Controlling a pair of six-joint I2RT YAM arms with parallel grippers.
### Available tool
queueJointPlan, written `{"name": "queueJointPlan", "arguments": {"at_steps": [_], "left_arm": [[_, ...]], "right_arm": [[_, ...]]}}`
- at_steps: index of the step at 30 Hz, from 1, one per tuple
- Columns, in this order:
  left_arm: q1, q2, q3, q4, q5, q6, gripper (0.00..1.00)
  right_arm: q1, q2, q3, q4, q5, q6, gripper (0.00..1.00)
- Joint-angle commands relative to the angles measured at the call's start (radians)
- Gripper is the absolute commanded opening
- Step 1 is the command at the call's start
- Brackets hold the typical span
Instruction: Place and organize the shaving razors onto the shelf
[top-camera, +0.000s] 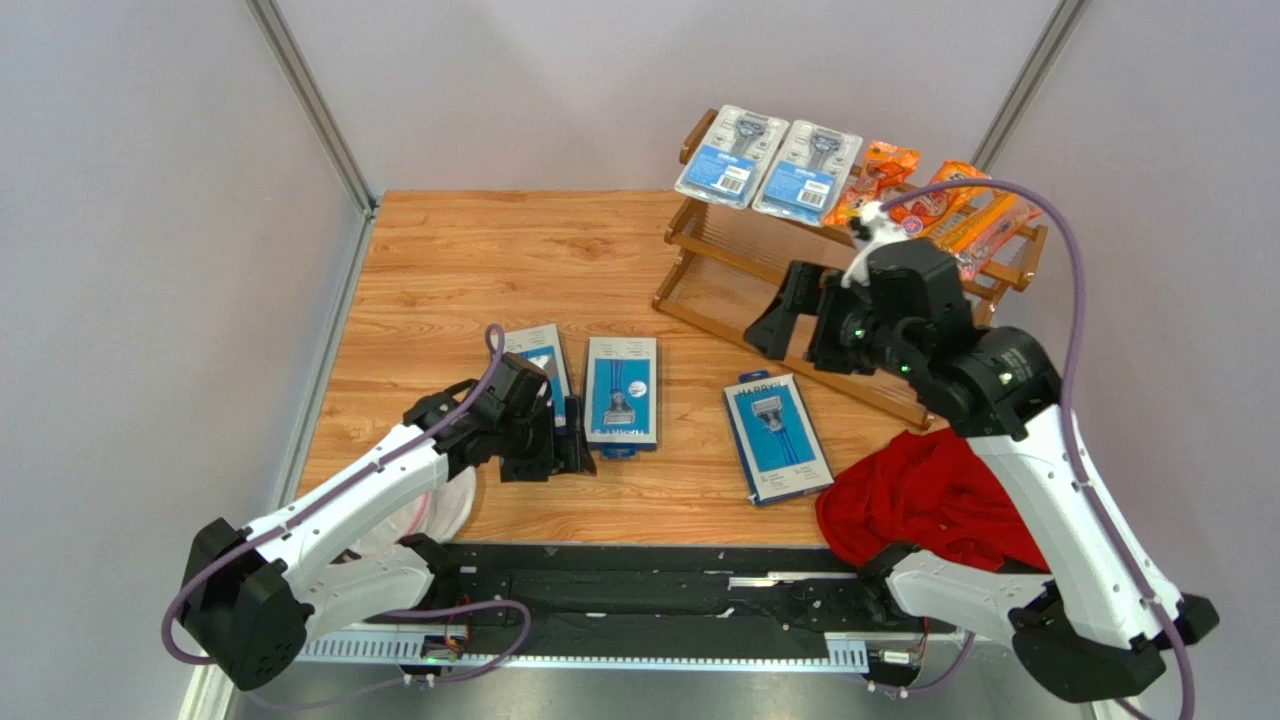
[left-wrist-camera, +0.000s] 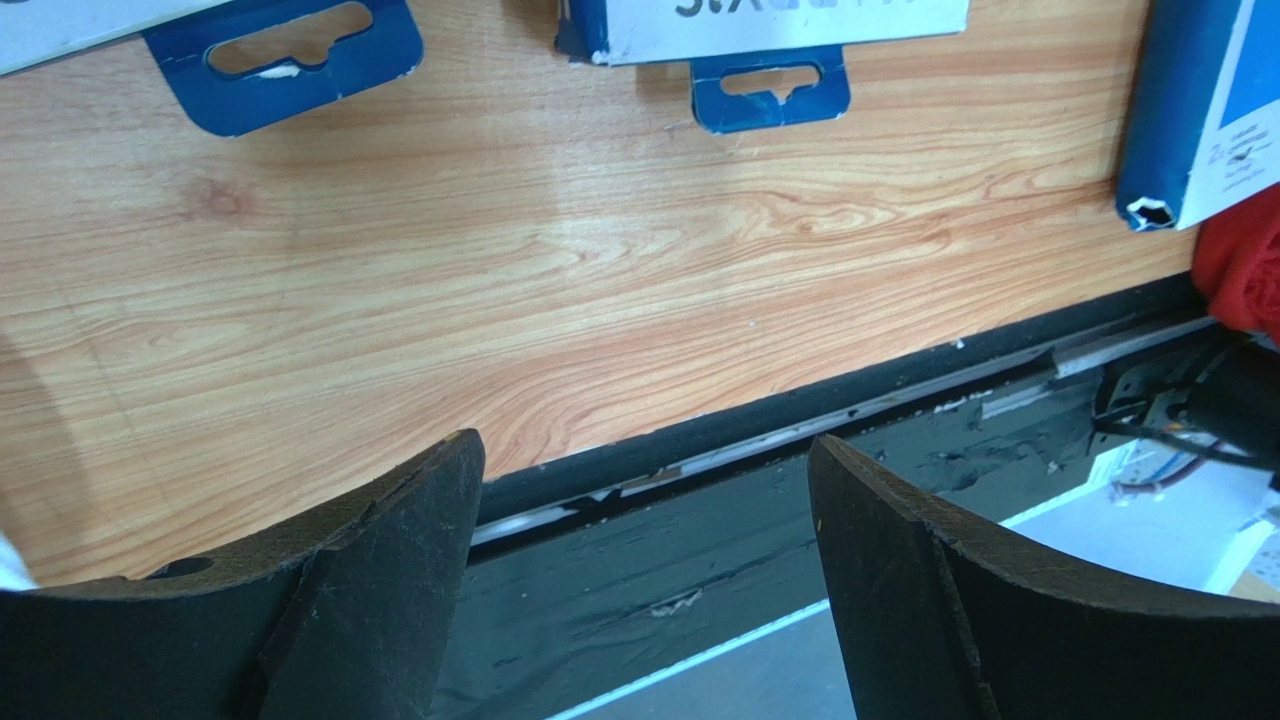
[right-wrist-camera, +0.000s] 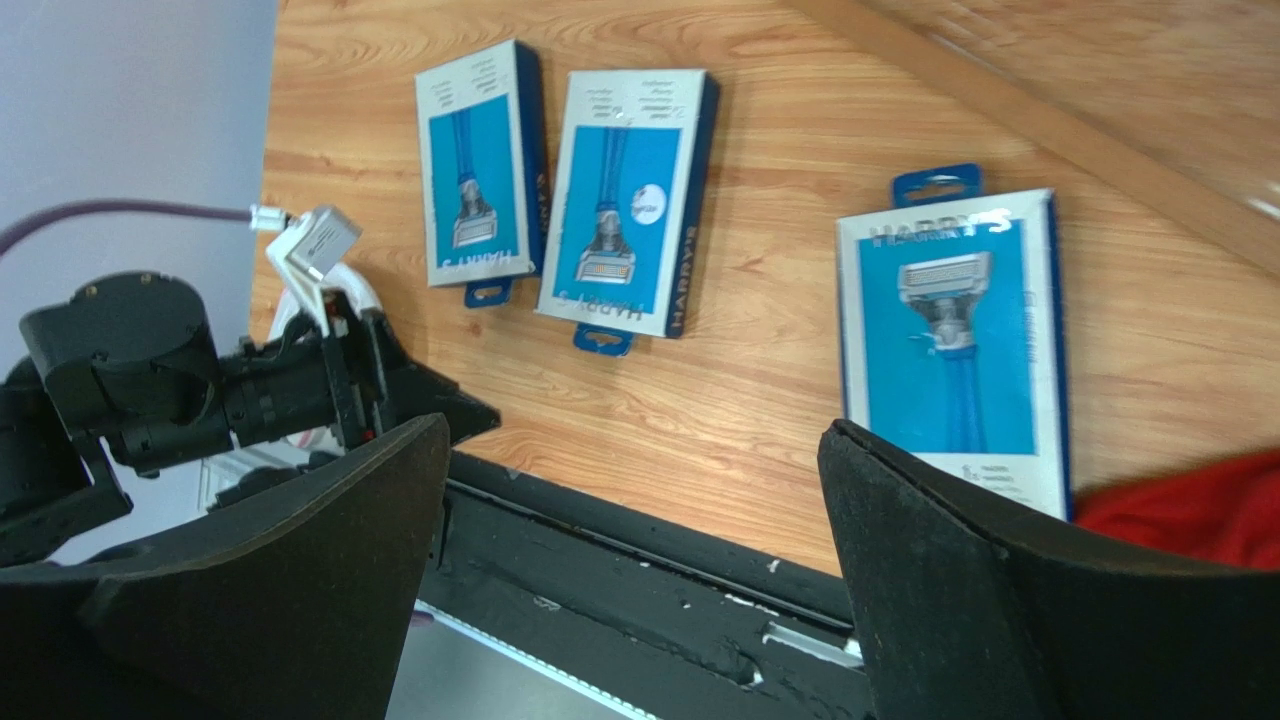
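Wood-grain tabletop (top-camera: 451, 255), grey walls (top-camera: 150, 225), shelf (top-camera: 718, 288) at far right, left fingers (left-wrist-camera: 376, 600) apart, right fingers (right-wrist-camera: 962, 570) apart

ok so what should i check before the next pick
1. left end effector open and empty: ok
2. right end effector open and empty: ok
3. all razors on the shelf: not ok, left blue box, middle blue box and right blue box lie on the table
4. room on the lower tier: cannot tell, right arm hides part
5. red cloth apart from right blue box: cannot tell, it lies at the box's corner
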Motion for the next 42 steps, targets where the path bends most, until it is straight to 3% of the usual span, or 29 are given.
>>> {"name": "queueJointPlan", "arguments": {"at_steps": [1, 10, 22, 28, 38, 42], "left_arm": [[-0.005, 0.032, -0.025, 0.094, 0.033, -0.042, 0.87], [-0.005, 0.072, -0.106, 0.317, 0.052, -0.180, 0.81], [-0.005, 0.156, -0.224, 0.593, 0.056, -0.349, 0.68], [-0.004, 0.182, -0.310, 0.767, 0.044, -0.435, 0.60], [-0.005, 0.286, -0.368, 0.958, 0.033, -0.524, 0.58], [-0.006, 0.355, -0.405, 1.059, 0.032, -0.575, 0.52]], "right_arm": [[0.185, 0.035, -0.066, 0.117, 0.181, 0.095, 0.98], [0.369, 0.078, -0.303, 0.354, 0.165, 0.229, 0.97], [0.408, -0.001, -0.572, 0.568, 0.141, 0.344, 0.97], [0.408, -0.026, -0.619, 0.600, 0.136, 0.356, 0.97], [0.408, -0.037, -0.625, 0.585, 0.139, 0.336, 0.97], [0.408, -0.037, -0.637, 0.591, 0.132, 0.335, 0.97]]}}
